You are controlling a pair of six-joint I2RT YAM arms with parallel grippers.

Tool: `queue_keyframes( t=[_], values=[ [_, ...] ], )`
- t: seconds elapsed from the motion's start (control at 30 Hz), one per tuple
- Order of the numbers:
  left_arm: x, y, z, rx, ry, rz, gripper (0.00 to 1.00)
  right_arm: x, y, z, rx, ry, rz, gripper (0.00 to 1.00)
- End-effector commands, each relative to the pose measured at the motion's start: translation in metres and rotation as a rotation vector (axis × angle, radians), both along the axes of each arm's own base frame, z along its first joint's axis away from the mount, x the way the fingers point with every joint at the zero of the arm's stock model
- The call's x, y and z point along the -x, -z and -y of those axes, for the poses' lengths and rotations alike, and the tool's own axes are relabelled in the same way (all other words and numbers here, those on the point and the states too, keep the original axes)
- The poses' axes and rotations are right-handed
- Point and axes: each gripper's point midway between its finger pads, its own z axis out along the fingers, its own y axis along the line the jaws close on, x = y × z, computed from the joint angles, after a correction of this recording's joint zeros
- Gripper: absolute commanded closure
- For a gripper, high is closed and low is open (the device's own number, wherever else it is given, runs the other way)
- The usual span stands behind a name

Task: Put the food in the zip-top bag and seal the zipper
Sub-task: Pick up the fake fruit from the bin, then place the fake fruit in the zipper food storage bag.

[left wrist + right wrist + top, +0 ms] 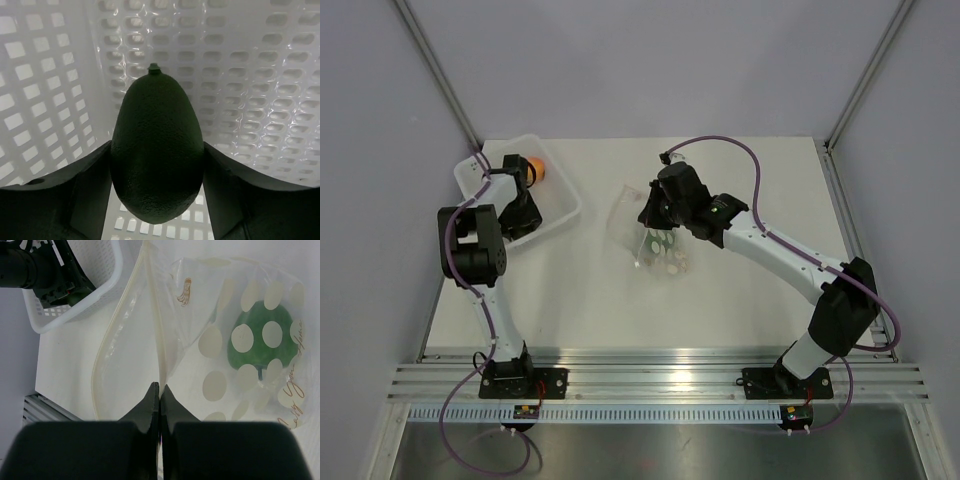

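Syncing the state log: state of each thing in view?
zip-top bag: mouth open, zipper unsealed.
right gripper: jaws shut on the bag's rim.
green food: inside the bag.
peach: in the white tray.
dark green avocado: in the tray, between jaws.
left gripper: jaws shut on the avocado.

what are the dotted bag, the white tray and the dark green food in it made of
The zip-top bag: thin clear plastic film, glossy and creased. The tray: white moulded plastic, shiny, with glints around its grid holes. The dark green food: matte, finely pebbled skin, likely plastic or rubber; the look leaves it open.
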Motion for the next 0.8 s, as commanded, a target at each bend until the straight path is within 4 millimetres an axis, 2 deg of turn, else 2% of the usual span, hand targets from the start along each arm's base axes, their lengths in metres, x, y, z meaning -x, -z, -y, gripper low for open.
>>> queue_keyframes(
  t=[0.0, 0.07, 0.1, 0.17, 0.2, 0.27, 0.4, 0.5, 0.53, 0.6, 0.63, 0.67, 0.7, 0.77],
  values=[
    [-0.024, -0.013, 0.005, 0.037, -0.001, 0.091, 0.35, -0.008, -0.01, -0.003, -0.02, 0.009, 0.041, 1.0],
    [-0.024, -0.016, 0.009, 0.051, 0.008, 0.113, 0.47, -0.008, -0.011, -0.003, -0.02, 0.009, 0.041, 1.0],
    [-0.026, -0.029, 0.009, 0.055, 0.011, 0.148, 0.51, -0.008, -0.01, -0.002, -0.017, 0.011, 0.04, 1.0],
    [-0.027, -0.042, 0.015, 0.078, 0.027, 0.192, 0.62, -0.008, -0.011, -0.002, -0.017, 0.011, 0.04, 1.0],
    [-0.029, -0.058, 0.019, 0.093, 0.038, 0.233, 0.65, -0.008, -0.01, -0.001, -0.016, 0.014, 0.042, 1.0],
    [-0.028, -0.076, 0.024, 0.103, 0.061, 0.275, 0.66, -0.009, -0.011, -0.002, -0.017, 0.017, 0.041, 1.0],
    [-0.024, -0.126, 0.038, 0.102, 0.143, 0.357, 0.68, -0.01, -0.011, -0.003, -0.017, 0.015, 0.041, 1.0],
    [-0.018, -0.159, 0.057, 0.134, 0.215, 0.415, 0.71, -0.015, -0.011, -0.008, -0.013, 0.015, 0.04, 1.0],
    [-0.016, -0.166, 0.064, 0.16, 0.236, 0.429, 0.71, -0.019, -0.016, -0.01, -0.014, 0.012, 0.051, 1.0],
    [-0.008, -0.184, 0.083, 0.198, 0.295, 0.467, 0.72, -0.025, -0.009, -0.016, 0.0, 0.009, 0.039, 1.0],
    [-0.005, -0.191, 0.097, 0.24, 0.332, 0.48, 0.74, -0.029, -0.016, -0.019, -0.002, 0.004, 0.052, 1.0],
    [0.001, -0.202, 0.104, 0.255, 0.357, 0.506, 0.74, -0.032, -0.007, -0.025, 0.008, -0.003, 0.037, 1.0],
    [0.005, -0.208, 0.117, 0.286, 0.396, 0.515, 0.74, -0.034, -0.004, -0.027, 0.014, -0.008, 0.032, 1.0],
    [0.013, -0.215, 0.129, 0.303, 0.441, 0.523, 0.74, -0.04, 0.0, -0.035, 0.027, -0.02, 0.02, 1.0]
  ],
)
